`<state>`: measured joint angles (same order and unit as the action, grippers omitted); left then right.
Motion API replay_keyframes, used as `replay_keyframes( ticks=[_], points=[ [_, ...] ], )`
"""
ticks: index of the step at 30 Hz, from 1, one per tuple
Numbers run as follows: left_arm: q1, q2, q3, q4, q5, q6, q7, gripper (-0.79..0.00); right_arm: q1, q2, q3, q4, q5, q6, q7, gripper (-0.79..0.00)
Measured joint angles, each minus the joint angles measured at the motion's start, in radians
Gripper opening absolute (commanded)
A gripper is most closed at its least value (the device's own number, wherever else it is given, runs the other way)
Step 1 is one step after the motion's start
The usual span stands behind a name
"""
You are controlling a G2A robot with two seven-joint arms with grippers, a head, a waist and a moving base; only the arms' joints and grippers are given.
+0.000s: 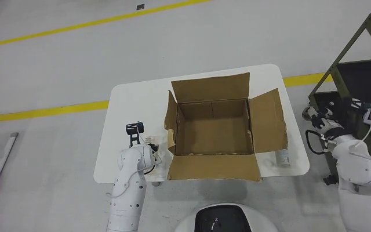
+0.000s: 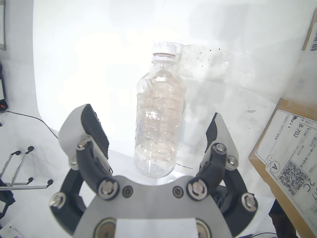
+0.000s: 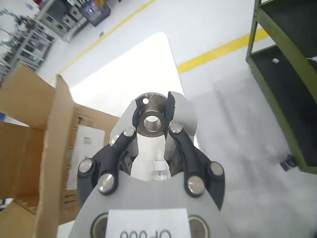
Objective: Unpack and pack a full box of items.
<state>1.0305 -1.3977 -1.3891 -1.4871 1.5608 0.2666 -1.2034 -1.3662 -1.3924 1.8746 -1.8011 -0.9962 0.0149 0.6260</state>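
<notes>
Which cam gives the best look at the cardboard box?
Top view: whole cardboard box, four flaps open, floor bare. Left wrist view catches a labelled outer panel past the open left pincer. Right wrist view shows raised flaps and another labelled panel beside the right pincer.

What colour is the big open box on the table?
Brown, plain cardboard. The box shows best in the top view.

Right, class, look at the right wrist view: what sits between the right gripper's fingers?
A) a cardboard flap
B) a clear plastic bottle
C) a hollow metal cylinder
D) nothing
C: the right gripper is shut on a hollow metal cylinder, whose open bore faces the camera.
</notes>
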Motion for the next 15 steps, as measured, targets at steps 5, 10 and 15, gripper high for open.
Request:
replay_keyframes(
  ticks=[5, 10, 15],
  points=[
    [0.000, 0.000, 0.000, 0.000, 0.000, 0.000, 0.000, 0.000, 0.029, 0.015, -0.042, 0.034, -0.149, -0.031, 0.070, -0.785],
    [0.000, 0.000, 0.000, 0.000, 0.000, 0.000, 0.000, 0.000, 0.053, 0.028, -0.078, 0.083, -0.235, -0.101, 0.145, -0.785],
    [0.000, 0.000, 0.000, 0.000, 0.000, 0.000, 0.000, 0.000, 0.045, 0.037, -0.101, 0.098, -0.279, -0.140, 0.186, -0.785]
  ],
)
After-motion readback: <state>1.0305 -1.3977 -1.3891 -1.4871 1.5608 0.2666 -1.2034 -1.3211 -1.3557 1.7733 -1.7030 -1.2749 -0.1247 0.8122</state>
